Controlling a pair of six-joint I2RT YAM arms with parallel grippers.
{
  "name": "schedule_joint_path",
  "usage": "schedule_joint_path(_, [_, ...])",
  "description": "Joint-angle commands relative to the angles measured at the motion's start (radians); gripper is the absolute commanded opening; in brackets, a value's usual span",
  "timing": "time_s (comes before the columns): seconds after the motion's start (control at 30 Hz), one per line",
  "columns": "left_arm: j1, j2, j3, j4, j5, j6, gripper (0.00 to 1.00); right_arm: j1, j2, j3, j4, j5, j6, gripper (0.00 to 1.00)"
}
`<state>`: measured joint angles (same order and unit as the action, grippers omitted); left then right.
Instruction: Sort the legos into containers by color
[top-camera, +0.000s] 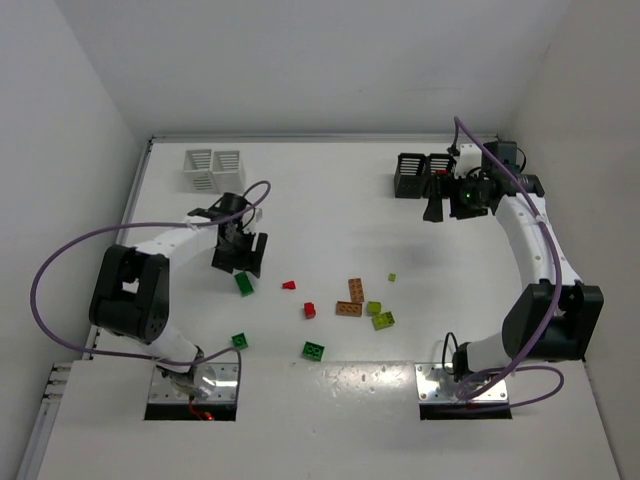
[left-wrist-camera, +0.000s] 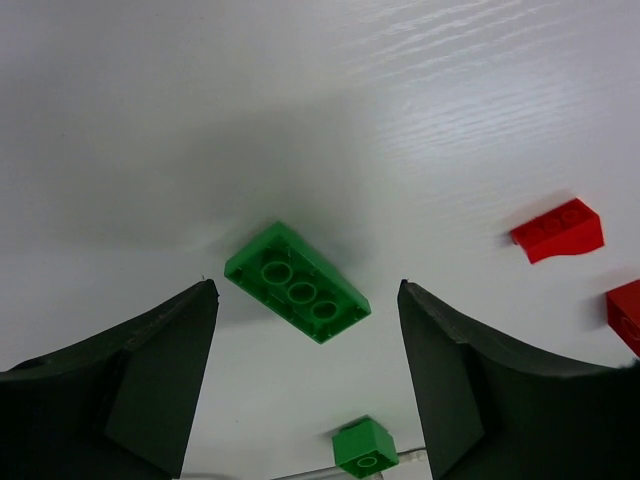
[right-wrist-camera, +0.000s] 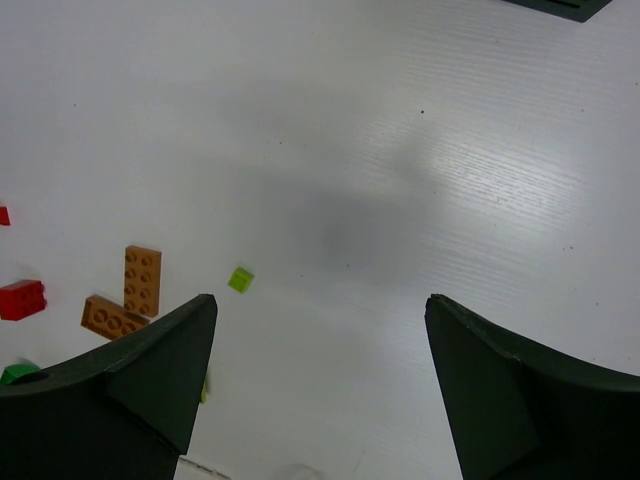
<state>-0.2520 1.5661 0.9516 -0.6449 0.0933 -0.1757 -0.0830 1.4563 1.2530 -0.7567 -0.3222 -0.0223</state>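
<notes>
My left gripper (top-camera: 238, 264) is open and hovers just above a dark green brick (top-camera: 244, 284). In the left wrist view this brick (left-wrist-camera: 297, 282) lies upside down between the open fingertips (left-wrist-camera: 190, 310), untouched. My right gripper (top-camera: 440, 208) is open and empty beside the black bins (top-camera: 418, 176). The white bins (top-camera: 213, 168) stand at the back left. Red bricks (top-camera: 289, 285) (top-camera: 310, 310), orange-brown bricks (top-camera: 356, 290) (top-camera: 348, 309), lime bricks (top-camera: 383, 320) (top-camera: 374, 308) and a tiny lime piece (top-camera: 392, 277) lie mid-table. The right gripper (right-wrist-camera: 318, 298) looks down on bare table.
Two more dark green bricks (top-camera: 240, 341) (top-camera: 314, 351) lie near the front, by the arm bases. The left wrist view shows a small green brick (left-wrist-camera: 365, 445) and a red brick (left-wrist-camera: 558, 230). The right wrist view shows orange-brown bricks (right-wrist-camera: 143, 280) and the tiny lime piece (right-wrist-camera: 240, 279).
</notes>
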Motion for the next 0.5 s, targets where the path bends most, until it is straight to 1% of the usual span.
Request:
schedule_joint_path(0.0, [0.019, 0.035, 0.004, 0.010, -0.060, -0.054, 0.79, -0.003, -0.002, 0.008, 0.022, 0.003, 0.001, 0.85])
schedule_joint_path(0.23, [0.019, 0.067, -0.005, 0.019, -0.060, -0.076, 0.79, -0.003, 0.007, 0.008, 0.022, 0.003, 0.001, 0.85])
schedule_joint_path(0.37, [0.019, 0.078, -0.014, 0.028, -0.050, -0.076, 0.73, -0.003, 0.007, 0.008, 0.022, 0.003, 0.001, 0.85])
schedule_joint_path(0.47, [0.019, 0.100, -0.014, 0.028, -0.050, -0.076, 0.72, -0.003, 0.007, 0.008, 0.022, 0.003, 0.001, 0.85])
